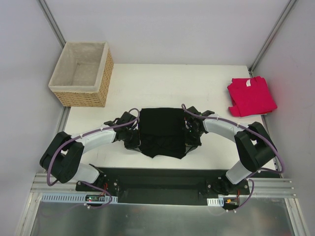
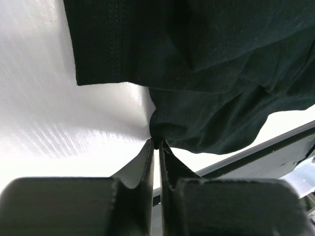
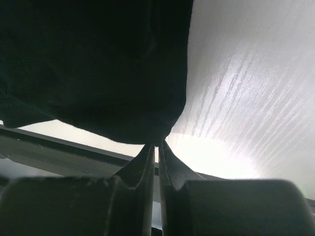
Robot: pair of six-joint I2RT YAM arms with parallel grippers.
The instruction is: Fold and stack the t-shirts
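Black cloth t-shirt [image 1: 162, 132] lies in rough rectangle at middle of near edge of white tabletop [image 1: 147, 83]. Left gripper [image 2: 156, 143] pinches its left edge, fingers pressed together on fabric. Right gripper [image 3: 157, 144] pinches right edge, equally tight. 2nd shirt, plain pinkish-red cloth t-shirt [image 1: 251, 96], sits folded at far right corner, well apart.

The black t-shirt [image 1: 162, 130] lay at the near middle of the table [image 1: 147, 86], folded into a rough rectangle, no print showing, its near edge drooping to a point. The pinkish-red t-shirt [image 1: 251, 96] sat folded, slightly askew, at the far right edge, well apart.
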